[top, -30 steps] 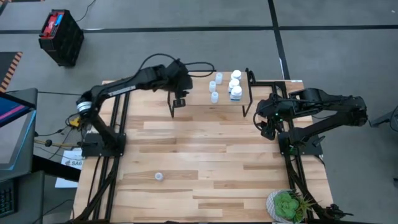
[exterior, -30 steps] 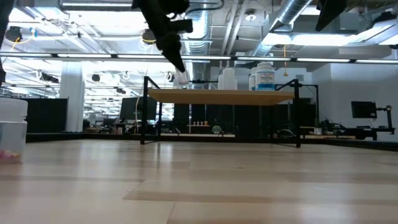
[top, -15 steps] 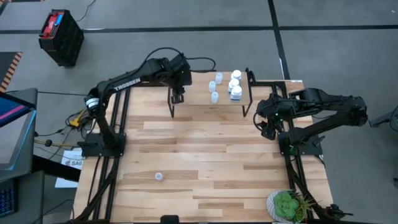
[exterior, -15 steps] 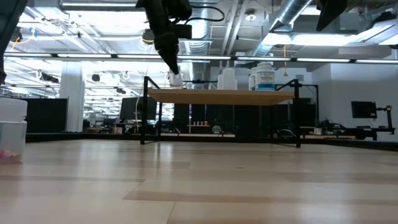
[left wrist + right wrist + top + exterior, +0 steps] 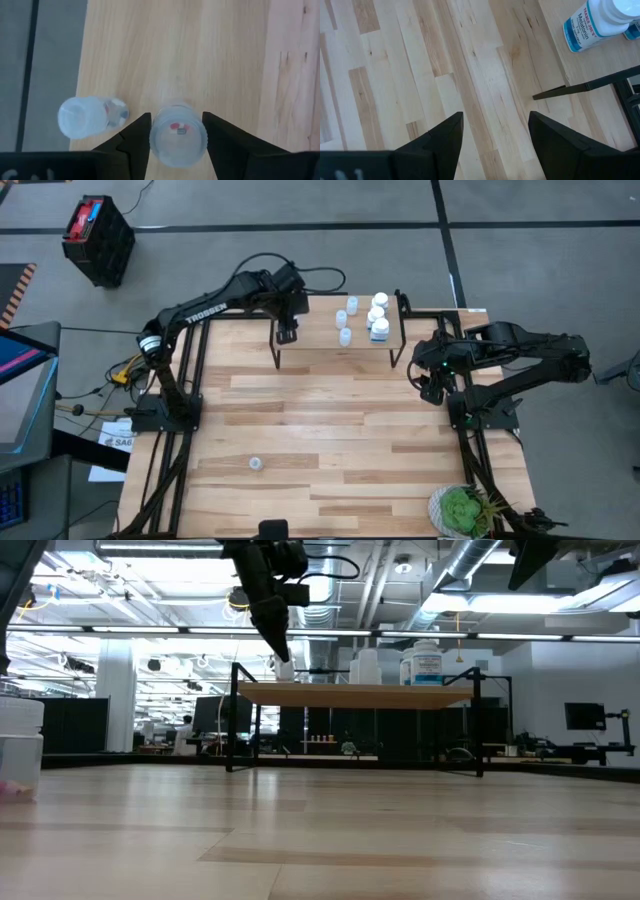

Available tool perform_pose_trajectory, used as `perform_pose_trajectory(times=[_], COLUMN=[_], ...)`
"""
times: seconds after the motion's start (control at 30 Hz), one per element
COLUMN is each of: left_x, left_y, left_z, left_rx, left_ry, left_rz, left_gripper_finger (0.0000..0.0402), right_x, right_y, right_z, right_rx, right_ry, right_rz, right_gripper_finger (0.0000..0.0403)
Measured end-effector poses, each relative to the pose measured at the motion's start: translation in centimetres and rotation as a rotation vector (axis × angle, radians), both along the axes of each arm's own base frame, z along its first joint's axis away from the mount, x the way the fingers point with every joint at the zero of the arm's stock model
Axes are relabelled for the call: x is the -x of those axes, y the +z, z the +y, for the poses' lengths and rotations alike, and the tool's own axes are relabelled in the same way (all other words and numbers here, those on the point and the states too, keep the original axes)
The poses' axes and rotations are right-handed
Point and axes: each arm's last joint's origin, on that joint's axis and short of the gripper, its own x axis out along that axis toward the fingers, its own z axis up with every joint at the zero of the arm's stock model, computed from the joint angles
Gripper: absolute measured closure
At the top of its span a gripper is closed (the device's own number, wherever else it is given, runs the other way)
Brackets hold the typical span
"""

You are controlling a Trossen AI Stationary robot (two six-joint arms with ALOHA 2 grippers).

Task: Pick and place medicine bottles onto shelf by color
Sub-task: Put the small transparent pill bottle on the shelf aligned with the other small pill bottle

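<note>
The shelf stands at the table's far side. On it stand three pale-blue bottles and three white bottles. My left gripper is over the shelf's left part, part open around a pale-blue bottle. Another pale-blue bottle stands on the board beside it, near the shelf's edge. One more small bottle stands on the table near the front left. My right gripper is open and empty above the table, right of the shelf. My left gripper has loosened its two fingers on either side of the pale-blue bottle. The fingers come from above, pointing down with a slight slant. The bottle is upright, its bottom at the shelf board; whether it rests on the board cannot be told.
A green potted plant stands at the table's near right corner. The shelf's black legs rise from the table. A white labelled bottle shows near the shelf's right end. Bare tabletop lies between the shelf and the front edge.
My left gripper has carried the pale-blue bottle a little toward the table's far edge over the shelf's left part and has come down, bringing the bottle to the level of the board.
</note>
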Motion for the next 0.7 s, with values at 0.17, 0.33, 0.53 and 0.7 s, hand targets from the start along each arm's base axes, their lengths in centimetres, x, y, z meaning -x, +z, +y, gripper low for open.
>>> perform_pose_trajectory(times=[0.17,0.33,0.53,0.7], left_x=[-0.04,-0.06,-0.33,-0.71], left_y=[-0.13,-0.12,0.06,0.25], left_z=[0.08,0.08,0.24,0.24], left_rx=[0.003,-0.002,-0.028,-0.059], left_ry=[0.008,0.008,-0.007,-0.036], left_rz=[0.003,0.004,-0.023,-0.048], left_gripper_finger=[0.0237,0.0237,0.0236,0.0236], right_x=[0.0,0.0,-0.01,-0.02], right_y=[0.0,0.0,0.02,0.01], right_z=[0.0,0.0,0.0,0.0], right_rx=[0.0,0.0,-0.001,-0.001], right_ry=[0.0,0.0,-0.001,-0.001], right_rz=[0.0,0.0,-0.003,-0.002], right_gripper_finger=[0.0155,0.0155,0.0155,0.0155])
